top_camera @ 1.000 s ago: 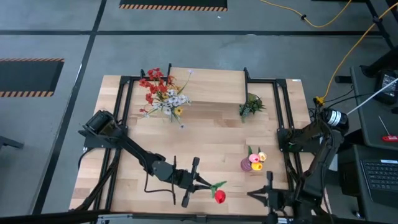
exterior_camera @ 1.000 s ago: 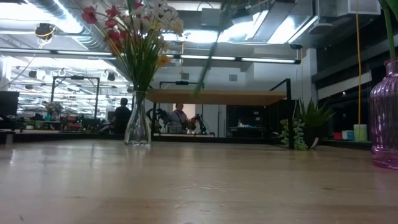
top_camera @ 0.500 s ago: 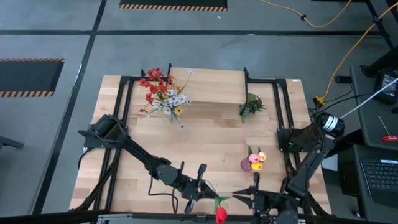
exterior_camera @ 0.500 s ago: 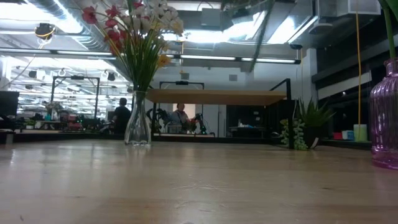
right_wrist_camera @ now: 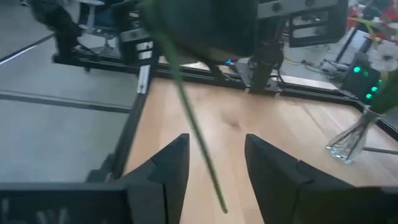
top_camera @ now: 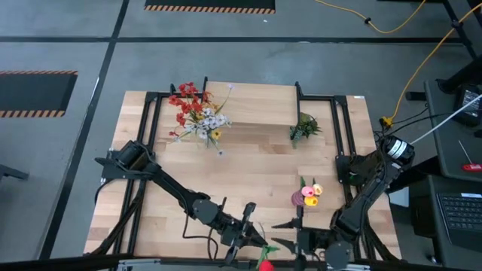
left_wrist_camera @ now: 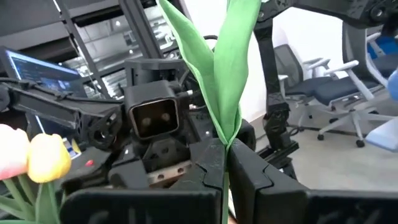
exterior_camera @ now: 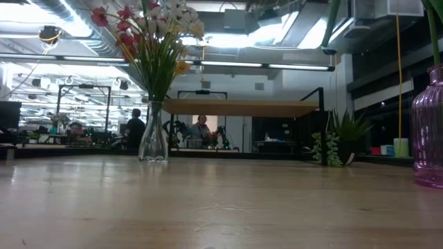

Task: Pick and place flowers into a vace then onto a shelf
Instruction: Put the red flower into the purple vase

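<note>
Left gripper: near the table's front edge, fingers closed on the green stem of a red tulip, bloom at the picture's bottom edge.

Right gripper: just beside it, fingers spread, the stem running between them unclasped.

Pink vase: holds yellow and pink tulips, just behind the right gripper.

Clear vase of sprays: at the rear, left of the shelf.

Risk, judged: a mistimed handover could drop the tulip off the front edge; the right arm could knock the pink vase.

Surface: light wood tabletop, black frame.

Room: grey floor, yellow cable; open workshop beyond, people seated far off.
</note>
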You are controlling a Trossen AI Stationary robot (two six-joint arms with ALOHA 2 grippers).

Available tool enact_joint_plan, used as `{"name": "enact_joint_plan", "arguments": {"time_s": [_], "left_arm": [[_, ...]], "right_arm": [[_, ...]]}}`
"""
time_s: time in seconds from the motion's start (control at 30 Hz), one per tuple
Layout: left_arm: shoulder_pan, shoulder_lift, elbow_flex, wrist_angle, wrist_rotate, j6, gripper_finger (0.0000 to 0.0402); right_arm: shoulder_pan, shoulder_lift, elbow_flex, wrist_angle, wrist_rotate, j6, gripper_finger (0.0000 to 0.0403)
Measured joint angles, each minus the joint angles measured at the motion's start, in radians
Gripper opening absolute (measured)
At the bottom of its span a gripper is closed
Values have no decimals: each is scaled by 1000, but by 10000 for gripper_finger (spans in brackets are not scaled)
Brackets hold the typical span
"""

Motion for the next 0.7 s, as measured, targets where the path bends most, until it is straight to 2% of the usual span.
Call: {"name": "enact_joint_plan", "arguments": {"time_s": [0.07,0.27,0.7], "left_arm": [[4,0,0,-2,-2,6,3],[26,0,0,-2,-3,1,3],[36,0,0,23,41,-20,3]], "right_arm": [[-17,0,0,4,-17,0,158],[-57,0,0,7,-160,-3,154],[-62,0,0,13,-172,-82,153]]}}
